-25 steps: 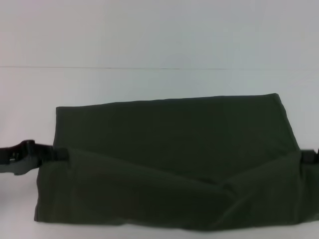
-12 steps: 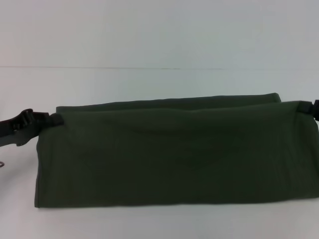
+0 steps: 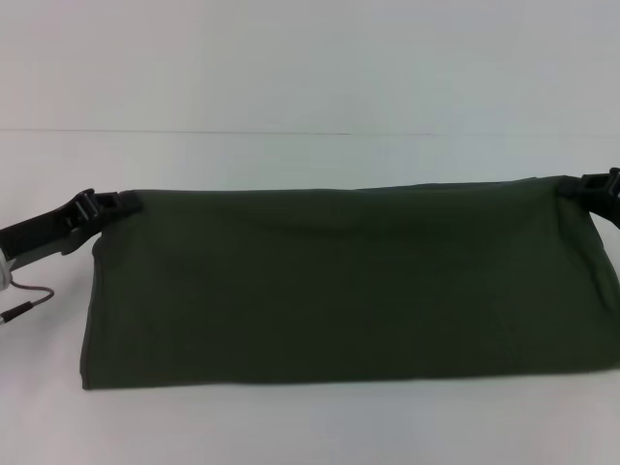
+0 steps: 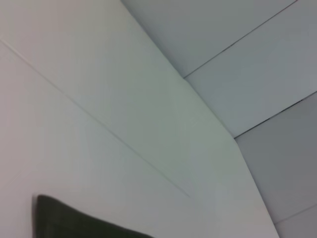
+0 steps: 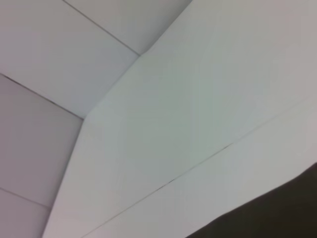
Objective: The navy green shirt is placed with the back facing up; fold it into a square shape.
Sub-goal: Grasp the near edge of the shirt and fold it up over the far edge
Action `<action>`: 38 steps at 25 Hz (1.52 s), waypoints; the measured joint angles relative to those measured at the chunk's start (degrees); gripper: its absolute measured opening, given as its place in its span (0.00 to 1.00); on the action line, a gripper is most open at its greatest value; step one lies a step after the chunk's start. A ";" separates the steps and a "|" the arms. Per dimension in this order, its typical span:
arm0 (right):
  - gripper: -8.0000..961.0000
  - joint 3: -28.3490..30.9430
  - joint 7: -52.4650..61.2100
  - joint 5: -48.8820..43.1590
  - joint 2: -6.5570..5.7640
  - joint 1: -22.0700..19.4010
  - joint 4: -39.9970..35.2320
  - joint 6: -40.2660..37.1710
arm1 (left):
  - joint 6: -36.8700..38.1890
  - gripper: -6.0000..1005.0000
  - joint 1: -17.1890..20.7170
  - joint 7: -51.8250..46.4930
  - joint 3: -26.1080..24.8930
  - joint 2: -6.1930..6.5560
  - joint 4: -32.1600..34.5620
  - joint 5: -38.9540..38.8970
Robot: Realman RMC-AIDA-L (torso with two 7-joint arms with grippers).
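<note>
Head view | left gripper [image 3: 124, 201], right gripper [image 3: 573, 186] pinch shirt [image 3: 349, 286] corners

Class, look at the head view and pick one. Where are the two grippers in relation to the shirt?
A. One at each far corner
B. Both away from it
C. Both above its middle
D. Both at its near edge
A: the left gripper and right gripper sit at the far corners of the navy green shirt.
</note>
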 joint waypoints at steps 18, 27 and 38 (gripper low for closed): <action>0.06 -1.28 -4.91 5.85 2.47 4.22 -0.08 9.30 | -10.27 0.10 -3.52 6.65 0.83 -2.75 -0.03 -2.94; 0.06 -3.51 -6.81 6.55 4.17 5.79 0.20 16.21 | -13.88 0.11 -3.63 9.84 1.65 -4.90 -0.44 -6.25; 0.12 -3.53 -17.72 13.04 6.47 7.12 1.59 21.54 | -18.51 0.11 -4.47 14.36 1.67 -6.30 -2.78 -10.53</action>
